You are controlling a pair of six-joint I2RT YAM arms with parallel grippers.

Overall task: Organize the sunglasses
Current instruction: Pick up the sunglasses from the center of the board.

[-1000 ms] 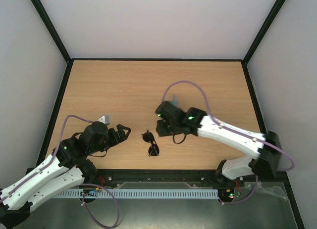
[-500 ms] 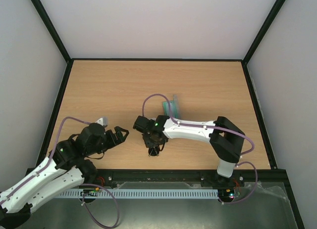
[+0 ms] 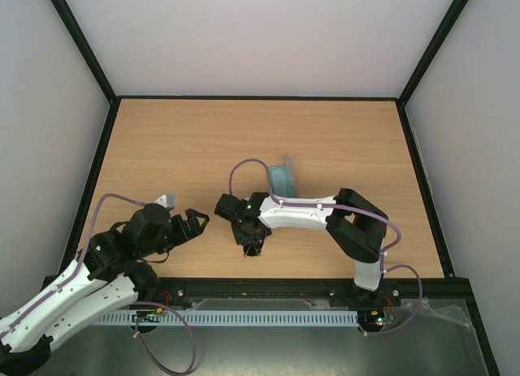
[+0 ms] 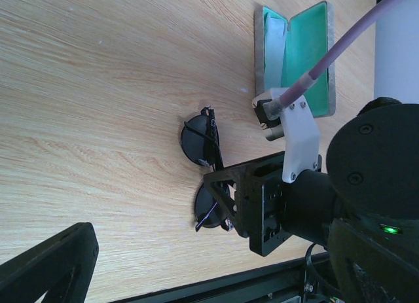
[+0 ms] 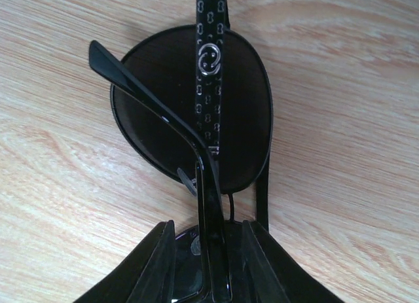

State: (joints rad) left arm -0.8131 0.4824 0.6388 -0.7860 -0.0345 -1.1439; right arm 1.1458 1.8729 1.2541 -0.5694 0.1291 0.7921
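The sunglasses [image 5: 190, 113] lie folded on the wooden table near its front edge, with two dark round lenses and thin dark arms; they also show in the left wrist view [image 4: 196, 141]. In the top view only one lens [image 3: 253, 248] peeks out. My right gripper [image 3: 248, 235] is down over them and open, with its jaws straddling the bridge and folded arms [image 5: 208, 250]. A small gap shows on each side. My left gripper [image 3: 197, 220] is open and empty, hovering to the left of the sunglasses.
A grey case with green inside [image 3: 281, 178] lies open just behind the sunglasses, seen also in the left wrist view [image 4: 308, 48]. A light blue cloth [image 4: 273, 41] lies inside it. The table's black front rail [image 3: 260, 287] is close below.
My right arm has swung left and lowered onto the sunglasses, uncovering the case. My left gripper has drawn back slightly to the left.
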